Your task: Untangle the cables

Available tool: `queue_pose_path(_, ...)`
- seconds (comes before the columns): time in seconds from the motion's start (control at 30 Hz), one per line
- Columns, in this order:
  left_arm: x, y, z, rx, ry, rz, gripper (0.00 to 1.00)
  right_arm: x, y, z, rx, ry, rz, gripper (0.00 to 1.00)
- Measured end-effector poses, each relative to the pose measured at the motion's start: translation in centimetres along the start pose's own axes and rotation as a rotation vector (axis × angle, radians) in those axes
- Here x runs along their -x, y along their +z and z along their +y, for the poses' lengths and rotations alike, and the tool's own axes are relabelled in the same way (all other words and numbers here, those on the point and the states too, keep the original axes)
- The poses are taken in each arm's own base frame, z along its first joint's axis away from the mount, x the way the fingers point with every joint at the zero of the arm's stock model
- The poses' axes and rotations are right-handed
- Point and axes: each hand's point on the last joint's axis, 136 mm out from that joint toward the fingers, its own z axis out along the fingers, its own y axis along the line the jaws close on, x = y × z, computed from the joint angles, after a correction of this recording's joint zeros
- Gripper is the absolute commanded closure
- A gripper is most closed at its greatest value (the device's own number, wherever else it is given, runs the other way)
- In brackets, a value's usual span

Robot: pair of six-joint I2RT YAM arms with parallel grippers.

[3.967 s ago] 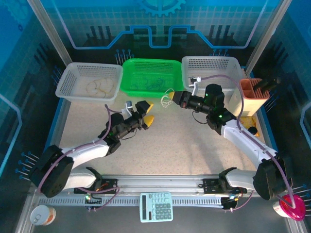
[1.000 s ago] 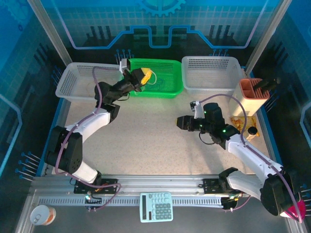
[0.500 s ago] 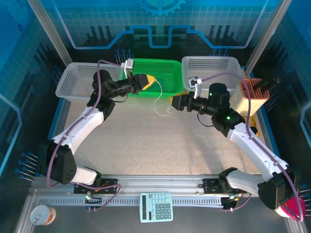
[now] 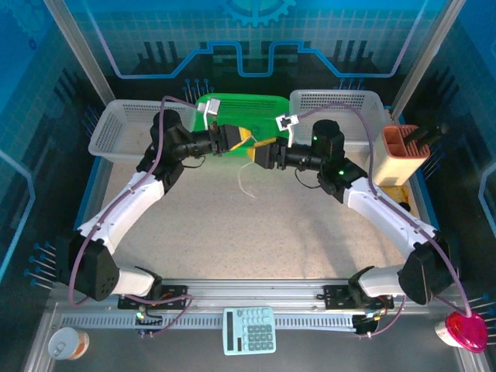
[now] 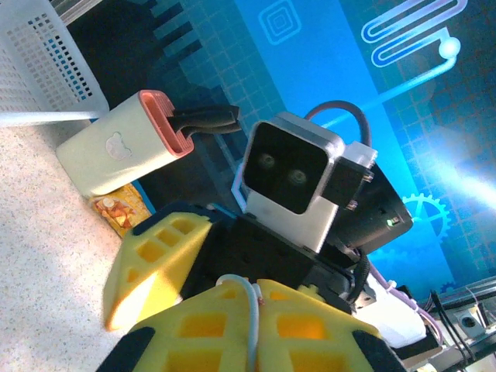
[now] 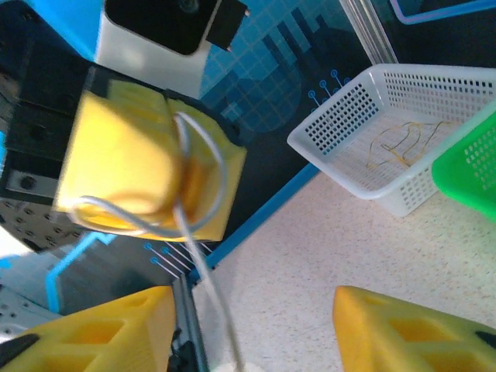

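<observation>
The job looked part-way through. The left gripper was clenched on a thin pale white cable, pinching it between its tips just in front of the green plastic basket. The cable's free length drooped in a loose curl toward the speckled table top, and the overhead view could not settle whether it hung above the surface or just touched it. The right gripper faced the left one almost nose to nose. Its wrist view showed its two yellow fingers standing well apart with the cable running down between them, so its jaws were released and had no hold on the strand. A few pale yellowish curly cords lay in the white mesh basket on the left side, which I took to be pieces already freed and sorted. What remained, as I judged it, was for the right gripper to close on the hanging strand, for the pair to draw it clear of any knot, and for the strand to go into a basket. Both arms covered much of the green basket from above, so whether more tangled cords waited inside it was hard to say, though that seemed likely
</observation>
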Motion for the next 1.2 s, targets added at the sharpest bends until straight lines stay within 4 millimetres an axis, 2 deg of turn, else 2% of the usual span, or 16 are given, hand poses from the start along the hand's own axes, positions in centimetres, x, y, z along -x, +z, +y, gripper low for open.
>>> queue_pose_path(0.03, 0.0, 0.0, -0.1, -0.003, 0.005, 0.003, 0.97, 0.0, 0.2, -0.3, 0.001, 0.006, 0.000, 0.87)
queue_pose_path(0.07, -0.1, 0.1, -0.2, -0.005, 0.006, 0.005, 0.93, 0.0, 0.5, -0.4, 0.003, 0.007, -0.003, 1.00)
queue_pose_path(0.2, 0.0, 0.1, -0.3, -0.008, -0.007, 0.005, 0.74, -0.2, 0.9, -1.3, -0.011, 0.034, -0.005, 1.00)
queue_pose_path(0.33, 0.8, -0.3, -2.0, -0.051, 0.015, -0.027, 0.63, -0.4, 0.5, -3.2, -0.066, 0.067, -0.029, 1.00)
queue_pose_path(0.5, 2.2, -1.7, -5.4, -0.114, 0.079, -0.096, 0.60, -1.7, -0.5, -6.0, -0.138, 0.126, -0.032, 1.00)
queue_pose_path(0.6, 2.5, -2.3, -6.9, -0.140, 0.108, -0.122, 0.50, -1.5, -0.8, -5.9, -0.146, 0.123, -0.040, 1.00)
queue_pose_path(0.7, 2.7, -2.6, -7.3, -0.137, 0.119, -0.143, 0.47, -1.0, -1.2, -5.1, -0.135, 0.107, -0.055, 1.00)
queue_pose_path(0.83, 2.2, -3.0, -6.0, -0.090, 0.104, -0.166, 0.41, -0.4, -1.5, -4.2, -0.113, 0.085, -0.072, 1.00)
queue_pose_path(1.1, 0.5, -3.2, 0.4, 0.046, 0.005, -0.197, 0.41, -0.6, -1.5, -3.2, -0.050, 0.067, -0.074, 1.00)
queue_pose_path(1.2, -0.1, -3.3, 2.0, 0.063, -0.031, -0.205, 0.41, -0.5, -1.6, -3.0, -0.044, 0.067, -0.078, 1.00)
